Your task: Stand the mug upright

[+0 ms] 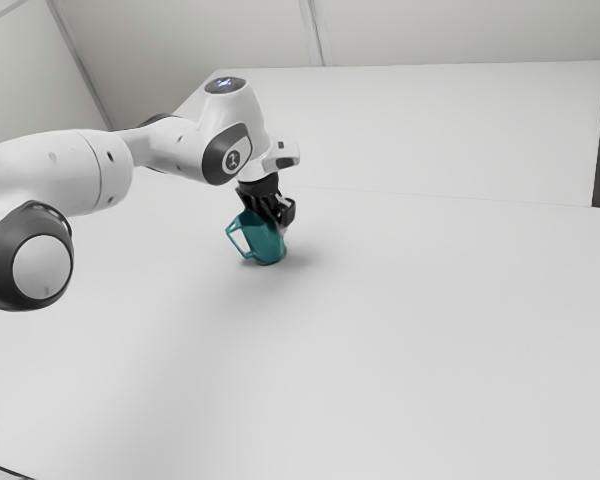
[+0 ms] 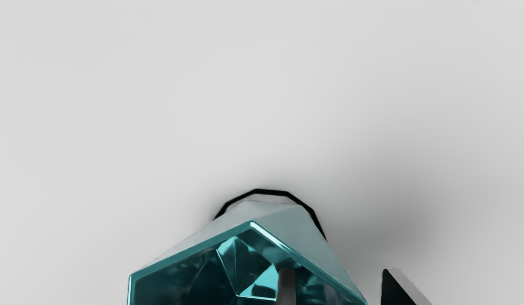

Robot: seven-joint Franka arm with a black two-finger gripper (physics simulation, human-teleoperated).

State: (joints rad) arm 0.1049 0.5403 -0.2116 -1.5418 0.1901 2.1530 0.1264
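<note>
The mug (image 1: 264, 243) stands on the table (image 1: 410, 340), left of centre toward the far side in the exterior view, its mouth up and its long axis near vertical; any slight lean I cannot tell. Its handle (image 1: 237, 238) points to the exterior view's left. It is glossy teal, faceted, with an angular rim (image 2: 194, 249). The gripper (image 1: 279, 217) is open, one finger (image 2: 286, 288) inside the mug, the other outside, apart from its wall.

Mug (image 1: 266, 243) teal; hand (image 1: 282, 215) black; arm (image 1: 65, 170) white, grey; table (image 1: 400, 340) pale grey.
</note>
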